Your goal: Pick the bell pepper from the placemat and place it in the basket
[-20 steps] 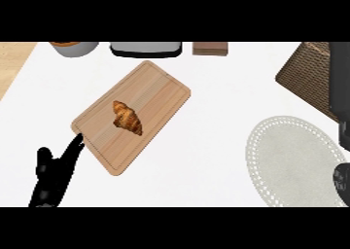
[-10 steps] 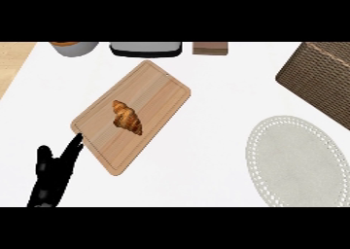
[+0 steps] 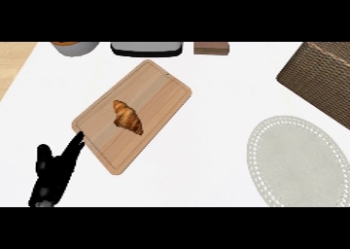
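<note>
— What is the hand doing?

— The black left hand (image 3: pixel 52 176) is low at the left edge of the white desk (image 3: pixel 228 73). Its fingers are straight and slack and it holds nothing. I'd call that resting, parked out of the way. One fingertip points up at the near corner of the light wooden rectangular cutting board (image 3: pixel 158 91), but I can't tell whether it touches.

— And the other one?

— The right hand doesn't show at all.

— What's on the board?

— A golden-brown croissant (image 3: pixel 128 116) lies along its middle. It has nothing to do with the job, which I guess is why it sits well apart from the working side.

— So where's the bell pepper?

— I can't see it anywhere. The pale grey oval placemat (image 3: pixel 300 163) with the lacy rim lies at the right, and no pepper shows on it. The brown woven wicker basket (image 3: pixel 328 78) stands just beyond it, cut off by the view's edge, and its inside is hidden. The pepper may already be in there, but that's only my reading.

— Anything further back?

— A grey bowl (image 3: pixel 76 47), a dark tray-like thing (image 3: pixel 147 48) and a small brown block (image 3: pixel 212 48), all along the far edge.
</note>
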Controlling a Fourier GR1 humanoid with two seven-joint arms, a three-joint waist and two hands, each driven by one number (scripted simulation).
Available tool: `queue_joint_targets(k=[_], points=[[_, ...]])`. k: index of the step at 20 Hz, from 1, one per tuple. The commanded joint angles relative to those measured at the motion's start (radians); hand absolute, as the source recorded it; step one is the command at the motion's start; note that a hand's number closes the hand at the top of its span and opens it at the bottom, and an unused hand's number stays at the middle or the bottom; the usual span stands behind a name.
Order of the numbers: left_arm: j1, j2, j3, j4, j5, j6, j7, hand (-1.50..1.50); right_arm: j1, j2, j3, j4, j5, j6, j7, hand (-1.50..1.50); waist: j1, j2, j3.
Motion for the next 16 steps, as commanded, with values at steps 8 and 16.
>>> queue_joint_targets(k=[8, 16], points=[[0.038, -0.023, -0.009, -0.022, -0.016, 0.016, 0.046, 0.00, 0.111, -0.068, -0.125, 0.099, -0.232, -0.093, -0.296, 1.50, 0.004, 0.006, -0.008], [0.021, -0.014, 0.007, 0.015, -0.008, -0.013, 0.032, 0.00, 0.166, -0.119, -0.013, 0.221, -0.071, -0.095, -0.119, 1.50, 0.001, 0.005, -0.009]])
